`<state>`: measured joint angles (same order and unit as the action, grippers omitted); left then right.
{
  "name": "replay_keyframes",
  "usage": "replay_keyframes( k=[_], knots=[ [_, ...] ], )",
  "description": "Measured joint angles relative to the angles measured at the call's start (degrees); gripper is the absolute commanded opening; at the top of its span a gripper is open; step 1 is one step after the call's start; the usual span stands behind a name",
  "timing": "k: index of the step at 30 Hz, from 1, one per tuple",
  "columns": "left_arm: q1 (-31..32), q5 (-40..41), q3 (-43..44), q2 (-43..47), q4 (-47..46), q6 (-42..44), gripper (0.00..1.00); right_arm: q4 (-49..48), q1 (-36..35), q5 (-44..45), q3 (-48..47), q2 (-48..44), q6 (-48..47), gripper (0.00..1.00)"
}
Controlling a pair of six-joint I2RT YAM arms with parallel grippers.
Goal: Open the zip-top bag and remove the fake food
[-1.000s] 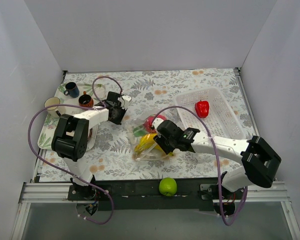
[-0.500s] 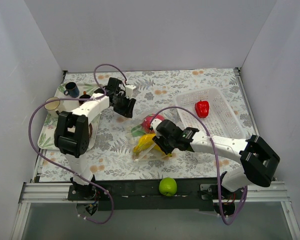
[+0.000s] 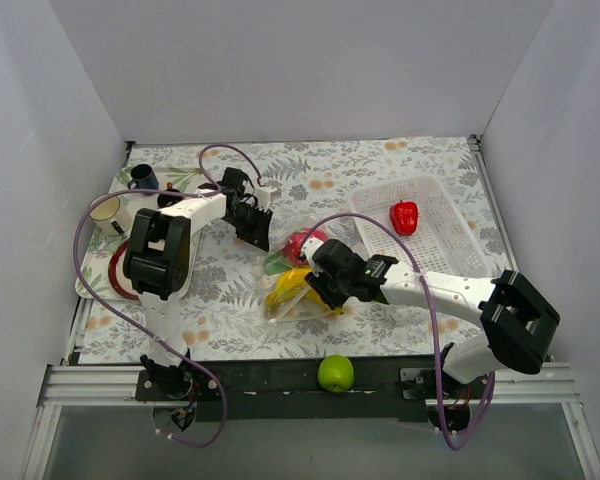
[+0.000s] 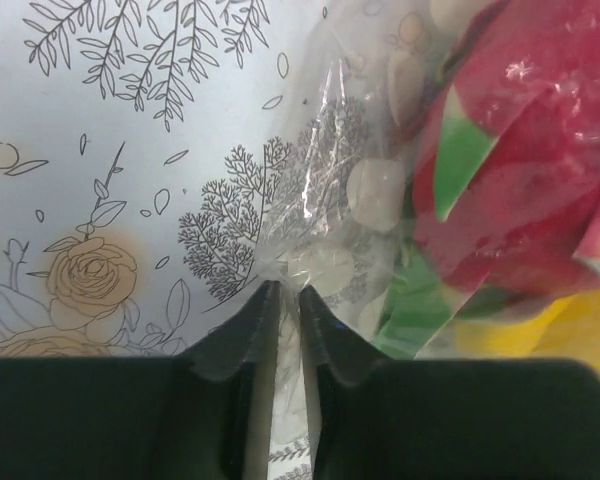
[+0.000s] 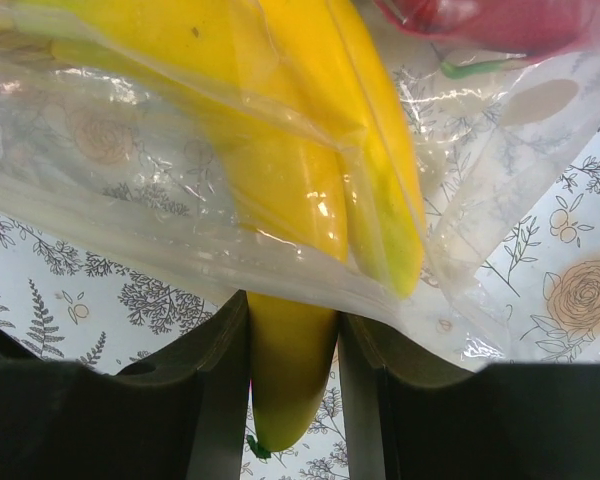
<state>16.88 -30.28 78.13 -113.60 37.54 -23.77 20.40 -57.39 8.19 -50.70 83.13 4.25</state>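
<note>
Left fingers (image 4: 235,335) newly tight on zip-top bag (image 4: 330,200) film; right fingers (image 5: 215,360) tight on banana (image 5: 288,380), lengthwise along them.

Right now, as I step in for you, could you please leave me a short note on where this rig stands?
Left pincer: shut on a fold of the zip-top bag.
Right pincer: shut on the yellow banana, whose end pokes out of the bag.
Out: green apple on the black front rail, red pepper in the white basket.
Inside: pink-red fruit, small green piece, most of the banana.
To do: draw the banana free, then the other two.
</note>
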Motion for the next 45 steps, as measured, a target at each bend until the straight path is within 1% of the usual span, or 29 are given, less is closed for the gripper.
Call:
replay_keyframes(
  k=[4, 8, 12, 17, 20, 24, 28, 30, 32, 35, 38, 41, 45],
  knots=[
    [0.00, -1.44, 0.72, -1.31, 0.44, 0.09, 0.00, 0.00, 0.00, -0.11, 0.00, 0.00, 0.04, 0.35],
    [-0.24, 0.22, -0.50, -0.79, -0.68, -0.09, 0.00, 0.11, 0.00, -0.20, -0.02, 0.00, 0.02, 0.33],
    [-1.73, 4.39, -2.01, 0.76, -1.81, -0.83, 0.00, 1.79, 0.00, -0.28, -0.87, 0.00, 0.00, 0.31],
    [-7.63, 11.39, -1.57, 1.01, -2.93, -3.13, 0.00, 5.09, 0.00, -1.01, -3.02, -0.11, 0.68, 0.28],
    [-9.88, 15.89, -2.27, 1.90, -4.26, -3.50, 0.00, 6.62, 0.00, -1.36, -3.56, -0.83, 1.77, 0.26],
    [-10.54, 20.48, -5.18, 4.11, -6.01, -3.41, 0.00, 9.44, -0.04, -1.51, -3.89, -1.99, 3.54, 0.25],
    [-10.19, 22.45, -7.52, 5.79, -7.37, -3.04, 0.00, 13.75, 0.00, 0.79, -4.02, -4.92, 5.09, 0.24],
    [-10.10, 22.56, -7.72, 5.92, -7.56, -3.06, 0.00, 16.57, 0.44, 2.49, -4.98, -7.58, 5.25, 0.15],
    [-10.10, 22.36, -7.72, 5.92, -7.56, -3.10, 0.00, 19.39, 1.95, 4.44, -8.09, -10.27, 5.14, 0.02],
    [-10.08, 21.90, -7.69, 5.92, -7.50, -3.32, 0.00, 20.13, 7.02, 8.26, -14.53, -13.33, 4.63, 0.01],
    [-10.05, 21.51, -7.69, 5.92, -7.34, -3.50, 0.00, 17.57, 14.29, 11.50, -18.32, -15.43, 4.37, 0.01],
    [-10.05, 21.11, -7.69, 5.92, -7.10, -3.52, 0.00, 15.82, 21.35, 14.91, -18.23, -15.28, 4.55, 0.01],
    [-10.03, 20.63, -7.69, 6.03, -6.62, -3.50, 0.00, 13.79, 29.16, 17.09, -13.27, -13.35, 5.46, 0.01]
  ],
)
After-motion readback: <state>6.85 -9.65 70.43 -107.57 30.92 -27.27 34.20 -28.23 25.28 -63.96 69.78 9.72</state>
